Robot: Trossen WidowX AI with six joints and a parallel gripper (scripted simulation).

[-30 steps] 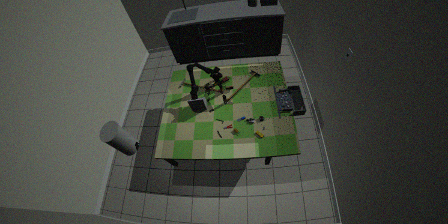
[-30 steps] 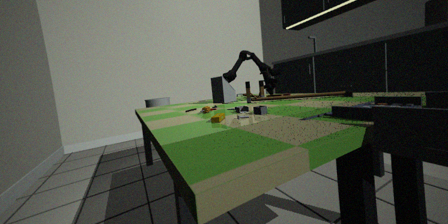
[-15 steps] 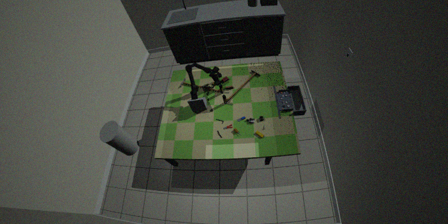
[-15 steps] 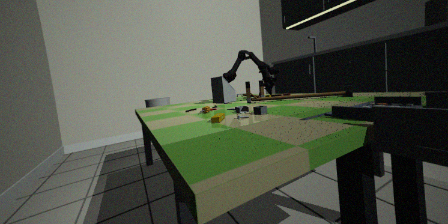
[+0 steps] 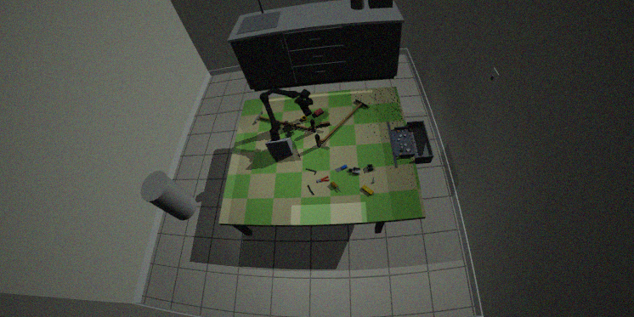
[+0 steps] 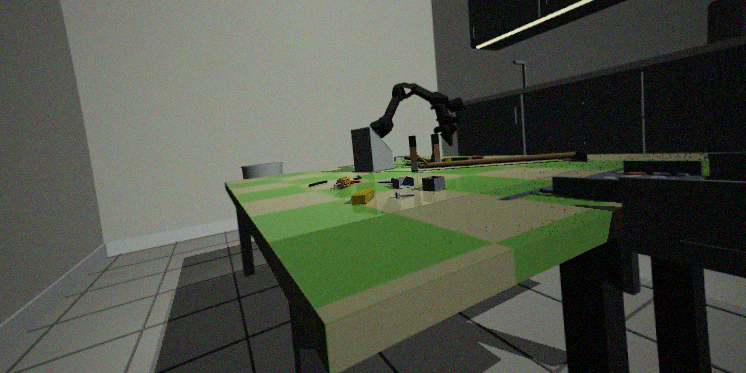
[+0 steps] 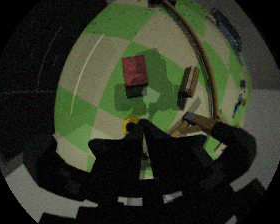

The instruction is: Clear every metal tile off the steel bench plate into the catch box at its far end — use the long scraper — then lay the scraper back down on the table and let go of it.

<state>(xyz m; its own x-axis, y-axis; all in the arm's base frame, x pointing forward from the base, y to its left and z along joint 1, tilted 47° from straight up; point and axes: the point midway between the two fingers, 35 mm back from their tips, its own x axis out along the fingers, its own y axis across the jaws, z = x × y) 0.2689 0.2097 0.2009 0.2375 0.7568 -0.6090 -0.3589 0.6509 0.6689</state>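
My gripper [image 5: 308,113] [image 6: 448,141] [image 7: 143,121] is shut and empty, above the table near a red block. A long wooden-handled tool [image 5: 341,123] [image 6: 501,160] [image 7: 207,65] with a wide dark head lies on the table, its upright grip toward the arm's base. A second long-handled tool [image 5: 284,123] with a T-shaped head lies behind the base; which one is the scraper I cannot tell for sure. Several small metal tiles [image 5: 404,138] lie on the grey bench plate [image 5: 398,150]. The dark catch box [image 5: 427,159] [image 6: 683,206] adjoins its far end; its inside is too dark to read.
The red block [image 5: 318,112] [image 7: 135,71], a brown block [image 7: 189,82] and a yellow ring [image 7: 130,125] lie near the gripper. Pliers [image 5: 323,179], a yellow block [image 5: 366,189] [image 6: 362,196] and several small items lie in the table's front half. A grey wedge [image 5: 280,150] [image 6: 371,150] stands beside the arm's base.
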